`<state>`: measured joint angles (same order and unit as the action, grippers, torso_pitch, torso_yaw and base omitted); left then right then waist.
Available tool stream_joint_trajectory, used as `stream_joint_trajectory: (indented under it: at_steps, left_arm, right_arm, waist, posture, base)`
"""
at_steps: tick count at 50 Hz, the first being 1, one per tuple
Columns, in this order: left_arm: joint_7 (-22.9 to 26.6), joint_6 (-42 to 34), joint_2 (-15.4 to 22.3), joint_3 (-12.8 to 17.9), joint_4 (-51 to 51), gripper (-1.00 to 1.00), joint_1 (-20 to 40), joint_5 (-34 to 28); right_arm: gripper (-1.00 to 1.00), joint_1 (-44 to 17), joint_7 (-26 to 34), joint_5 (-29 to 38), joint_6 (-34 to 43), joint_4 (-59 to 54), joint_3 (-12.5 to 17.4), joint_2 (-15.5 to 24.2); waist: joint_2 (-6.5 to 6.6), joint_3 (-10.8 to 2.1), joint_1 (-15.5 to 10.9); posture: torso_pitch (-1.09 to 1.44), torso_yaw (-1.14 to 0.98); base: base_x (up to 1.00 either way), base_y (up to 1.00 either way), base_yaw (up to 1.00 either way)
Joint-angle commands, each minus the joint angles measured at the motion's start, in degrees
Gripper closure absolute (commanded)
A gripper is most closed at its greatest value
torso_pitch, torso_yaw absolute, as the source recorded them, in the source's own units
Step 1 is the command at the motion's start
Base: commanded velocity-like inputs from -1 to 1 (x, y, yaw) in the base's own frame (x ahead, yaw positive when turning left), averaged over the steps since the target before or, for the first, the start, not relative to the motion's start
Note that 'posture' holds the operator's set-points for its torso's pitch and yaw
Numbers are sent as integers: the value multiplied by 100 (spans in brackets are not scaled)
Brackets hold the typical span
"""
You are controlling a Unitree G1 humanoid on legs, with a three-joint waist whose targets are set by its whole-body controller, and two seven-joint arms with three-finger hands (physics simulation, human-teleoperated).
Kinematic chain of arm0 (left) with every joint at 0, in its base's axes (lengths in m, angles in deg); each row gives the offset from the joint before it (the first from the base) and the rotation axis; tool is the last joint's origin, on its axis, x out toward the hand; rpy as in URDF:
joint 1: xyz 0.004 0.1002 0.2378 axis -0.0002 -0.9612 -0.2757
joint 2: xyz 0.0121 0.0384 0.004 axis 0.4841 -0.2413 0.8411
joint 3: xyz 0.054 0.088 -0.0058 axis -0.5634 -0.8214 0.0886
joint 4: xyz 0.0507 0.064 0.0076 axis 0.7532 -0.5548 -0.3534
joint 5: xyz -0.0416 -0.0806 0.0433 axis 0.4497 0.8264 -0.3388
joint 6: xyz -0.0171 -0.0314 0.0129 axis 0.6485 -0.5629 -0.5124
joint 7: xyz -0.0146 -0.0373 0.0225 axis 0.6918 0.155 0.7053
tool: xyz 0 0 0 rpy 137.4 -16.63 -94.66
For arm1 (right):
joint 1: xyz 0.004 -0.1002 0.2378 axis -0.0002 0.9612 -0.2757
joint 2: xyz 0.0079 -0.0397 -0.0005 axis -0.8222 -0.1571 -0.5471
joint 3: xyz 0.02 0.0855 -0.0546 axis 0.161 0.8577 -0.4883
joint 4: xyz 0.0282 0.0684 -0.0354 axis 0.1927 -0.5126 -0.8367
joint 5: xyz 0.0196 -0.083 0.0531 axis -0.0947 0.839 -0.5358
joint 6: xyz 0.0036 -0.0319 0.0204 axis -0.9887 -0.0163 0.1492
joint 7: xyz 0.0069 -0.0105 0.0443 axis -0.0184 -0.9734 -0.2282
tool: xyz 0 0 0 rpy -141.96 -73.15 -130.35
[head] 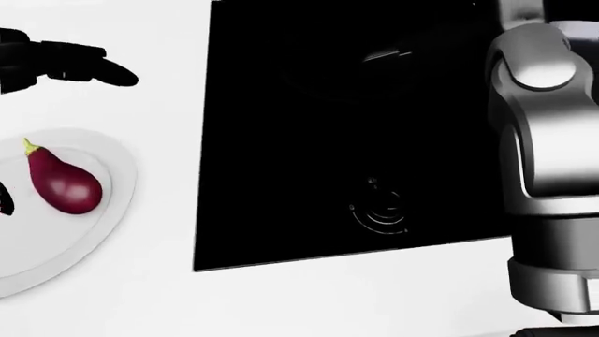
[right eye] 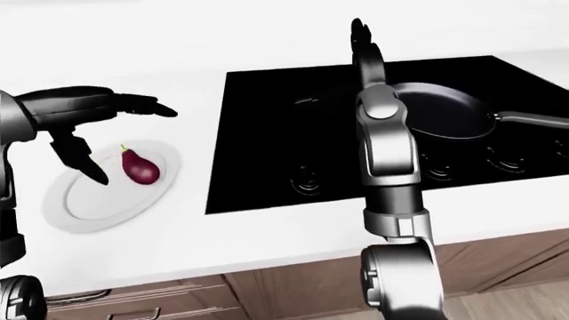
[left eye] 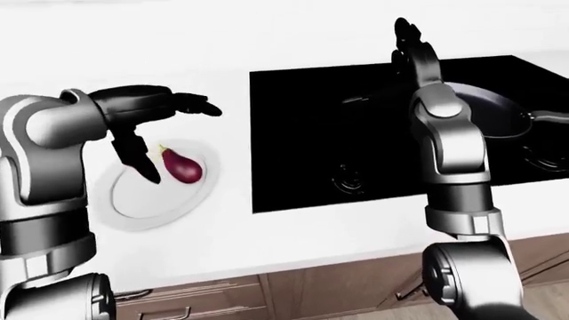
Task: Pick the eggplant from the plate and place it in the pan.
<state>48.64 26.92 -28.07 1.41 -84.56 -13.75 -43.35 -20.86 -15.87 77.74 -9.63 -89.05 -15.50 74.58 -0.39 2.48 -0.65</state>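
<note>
Hovering over the plate, left hand: fingers spread open, holding nothing, one finger pointing down beside the eggplant. Eggplant: lying on the plate, near the worktop's left end. Right hand: raised above the stove, fingers loosely open, empty. Pan: on the stove, toward the worktop's right end.

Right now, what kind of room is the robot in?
Most likely a kitchen. A black stove top is set into a white counter, a pan sits on it, and an eggplant lies on a plate.
</note>
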Motion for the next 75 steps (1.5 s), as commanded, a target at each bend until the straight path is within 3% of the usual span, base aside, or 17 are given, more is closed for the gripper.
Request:
stream_joint_trajectory:
  at_steps: [1,9,15,25,31,38,44,49,53,60,63,64,65,66,75]
  left_arm:
    - [-149,41,91,66,164,-55,71,149]
    - [-395,87,-73,-93,39,-55,17,-18]
    - [-525,37,-210,-225,-263,-52,358,-168]
    - [-633,264,-194,-182,-360,-51,148,-250]
    - [-648,260,-214,-158,-316,-31,48,-250]
    - [-740,290,-268,-212,-395,-29,65,-322]
    - [-771,301,-245,-207,-487,-16,159,-347]
    - [-887,360,-324,-271,-529,11,143,-441]
    - [-986,379,-376,-270,-531,-4,75,-516]
    - [-1156,490,-422,-289,-674,5,-17,-649]
    - [-1193,520,-391,-261,-692,14,-60,-678]
    - [-1235,539,-390,-263,-767,28,-64,-689]
    - [-1280,589,-375,-264,-830,84,-70,-698]
    - [-1293,593,-365,-264,-854,100,-65,-711]
    - [-1393,636,-344,-248,-950,99,-108,-710]
  right_arm:
    - [-100,-169,-14,30,-221,190,25,28]
    - [-100,-39,34,13,-199,291,66,35]
    - [-100,8,24,7,-285,245,63,20]
    - [-100,74,11,48,-361,209,42,7]
    - [-100,28,24,95,-333,224,30,-16]
    - [-100,186,29,122,-446,235,16,-57]
    - [-100,196,15,127,-412,277,32,-59]
    - [-100,186,10,131,-464,227,54,-38]
    - [-100,230,-3,111,-474,269,50,-56]
    - [-100,253,-26,92,-568,210,59,-51]
    - [-100,282,-35,96,-556,286,60,-50]
    - [-100,283,-37,93,-551,299,64,-45]
    - [-100,268,-38,93,-563,272,68,-34]
    - [-100,249,-39,82,-552,281,77,-28]
    - [-100,338,-96,59,-639,293,85,-25]
  waist:
    - [7,-150,6]
    - [9,-150,-6]
    - [16,-162,8]
    - [24,-205,17]
    - [18,-236,7]
    - [-15,-252,-16]
    - [-9,-269,-27]
    - [-2,-278,-24]
    - [-1,-285,-23]
    - [13,-287,-25]
    - [23,-287,-28]
    - [28,-284,-26]
    - [31,-281,-22]
    - [32,-280,-20]
    - [30,-283,16]
  posture:
    - [0,0]
    - [0,0]
    - [0,0]
    - [0,0]
    - [0,0]
    - [0,0]
    - [0,0]
    - [0,0]
    - [0,0]
    - [0,0]
    - [0,0]
    - [0,0]
    - [0,0]
    - [0,0]
    - [0,0]
  base:
    - [0,0,0]
    - [0,0,0]
    - [0,0,0]
    - [0,0,0]
    - [0,0,0]
    - [0,0,0]
    - [0,0,0]
    - [0,0,0]
    - [0,0,0]
    - [0,0,0]
    - [0,0,0]
    - [0,0,0]
    - [0,0,0]
    - [0,0,0]
    - [0,0,0]
